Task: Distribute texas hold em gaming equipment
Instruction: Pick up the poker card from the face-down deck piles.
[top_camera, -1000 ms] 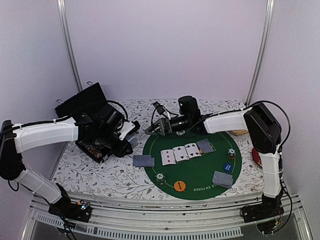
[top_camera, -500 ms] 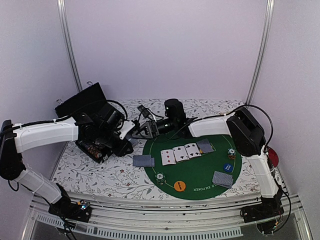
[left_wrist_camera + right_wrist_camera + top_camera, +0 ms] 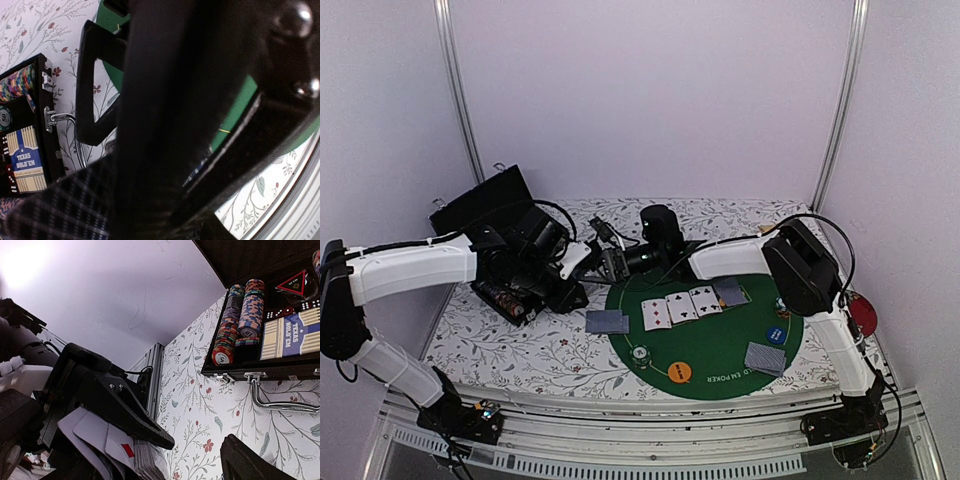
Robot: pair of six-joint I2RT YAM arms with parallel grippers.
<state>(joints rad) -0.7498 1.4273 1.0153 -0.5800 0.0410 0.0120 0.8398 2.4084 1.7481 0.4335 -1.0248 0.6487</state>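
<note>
My left gripper (image 3: 577,268) hovers left of the green felt mat (image 3: 720,350) and is shut on a deck of playing cards (image 3: 117,452); a red pip shows on the top white face. My right gripper (image 3: 604,262) has reached across to it and stands open, one finger (image 3: 250,460) to the deck's right. On the mat lie three face-up cards (image 3: 681,306), a grey-backed card (image 3: 730,292), two card piles (image 3: 607,321) (image 3: 765,357), two chip stacks (image 3: 640,355) (image 3: 782,307), a blue disc (image 3: 775,335) and an orange disc (image 3: 680,372).
An open black case (image 3: 500,225) with rows of chips (image 3: 235,325) and a card box sits at the back left, its handle (image 3: 280,402) facing the grippers. A red cushion (image 3: 861,312) lies at the table's right edge. Frame posts stand at the back corners.
My right arm has swung left from above the mat's far edge to the deck in my left gripper, uncovering the red cushion. Its jaws have narrowed slightly. The left arm has stayed put.
</note>
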